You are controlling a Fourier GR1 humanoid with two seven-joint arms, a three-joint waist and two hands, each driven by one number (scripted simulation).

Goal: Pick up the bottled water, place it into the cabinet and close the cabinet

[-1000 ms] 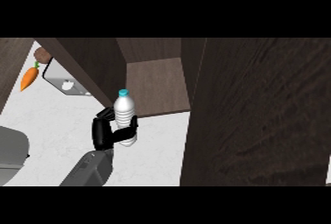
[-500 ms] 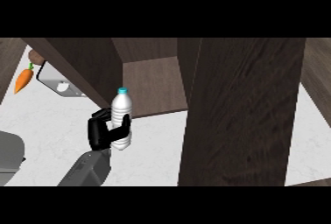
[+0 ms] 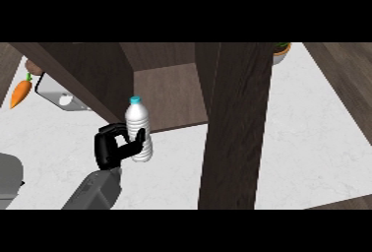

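Left hand [image 3: 116,147] curled round the bottled water [image 3: 138,130], held upright.

The bottle, its blue cap up, stands above the white counter [image 3: 305,142] just in front of the open cabinet [image 3: 170,93], near its dark shelf edge. A carrot [image 3: 20,93] lies well apart at far left.
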